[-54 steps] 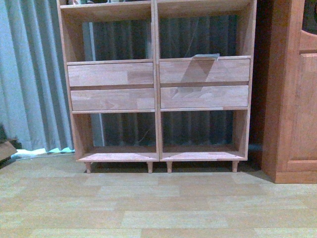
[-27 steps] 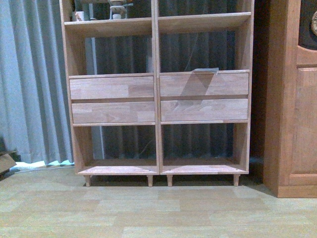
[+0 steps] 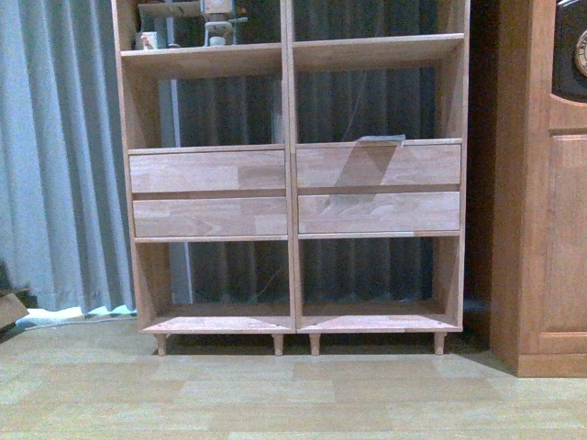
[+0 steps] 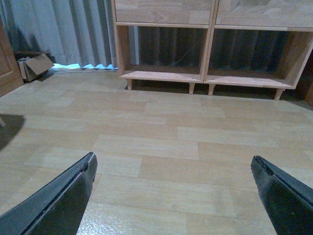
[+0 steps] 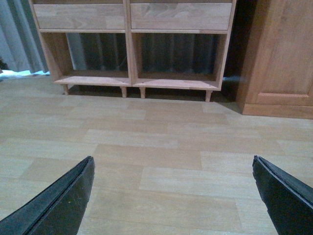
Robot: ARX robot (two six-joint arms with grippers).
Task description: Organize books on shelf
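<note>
The light wood shelf (image 3: 289, 183) stands straight ahead on short legs, with four drawer fronts in its middle and open compartments above and below. It also shows in the left wrist view (image 4: 210, 44) and the right wrist view (image 5: 128, 44). A thin pale flat thing (image 3: 381, 139) lies on the board above the right drawers; I cannot tell whether it is a book. No other book is in view. My left gripper (image 4: 173, 161) and right gripper (image 5: 173, 161) are both open and empty, low over the wood-look floor, well short of the shelf.
A darker reddish-brown cabinet (image 3: 541, 183) stands right of the shelf, also in the right wrist view (image 5: 279, 54). Grey curtains (image 3: 55, 156) hang behind and left. A cardboard box (image 4: 34, 66) lies by the curtain. Small objects (image 3: 215, 23) stand on the upper left board.
The shelf has slid down in the front view. The upper board and the small objects on it have come into sight.
</note>
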